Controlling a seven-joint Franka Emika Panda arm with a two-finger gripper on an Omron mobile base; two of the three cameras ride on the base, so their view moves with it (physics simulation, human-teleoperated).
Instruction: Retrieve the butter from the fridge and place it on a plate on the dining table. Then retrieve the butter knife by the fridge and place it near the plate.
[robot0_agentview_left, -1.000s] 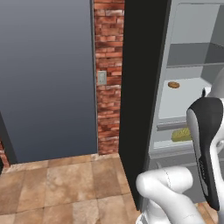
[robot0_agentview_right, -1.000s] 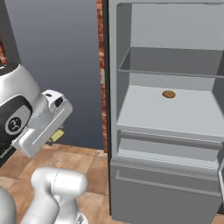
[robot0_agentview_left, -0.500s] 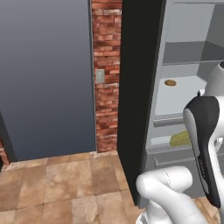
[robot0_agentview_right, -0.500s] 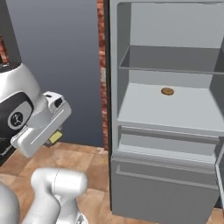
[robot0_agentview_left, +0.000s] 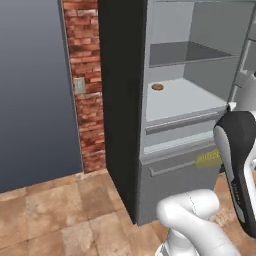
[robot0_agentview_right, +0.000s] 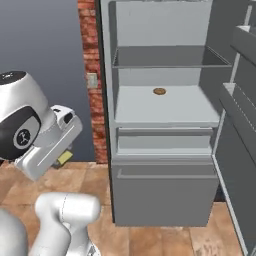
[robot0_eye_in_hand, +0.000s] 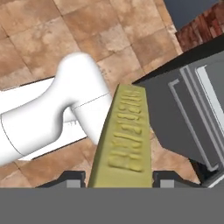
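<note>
My gripper (robot0_eye_in_hand: 120, 177) is shut on the butter (robot0_eye_in_hand: 127, 135), a yellow stick that runs up between the two dark finger tips. In the base views the butter (robot0_agentview_left: 207, 159) (robot0_agentview_right: 64, 158) peeks out beside my arm, held low in front of the fridge (robot0_agentview_left: 175, 185) (robot0_agentview_right: 165, 195). The fridge stands open, its grey shelves and bottom drawer exposed. The plate, the dining table and the butter knife are out of view.
A small round brown food item (robot0_agentview_left: 157, 87) (robot0_agentview_right: 159, 91) lies on the middle fridge shelf. The open fridge door (robot0_agentview_right: 240, 150) juts out at the right. A brick pillar (robot0_agentview_left: 85, 75) and a grey wall (robot0_agentview_left: 35, 90) stand left of the fridge, above a brown tile floor (robot0_agentview_left: 60, 215).
The whole picture has shifted left in both base views, so the base has moved. The butter stays in my grip, and the fridge's contents are unchanged.
</note>
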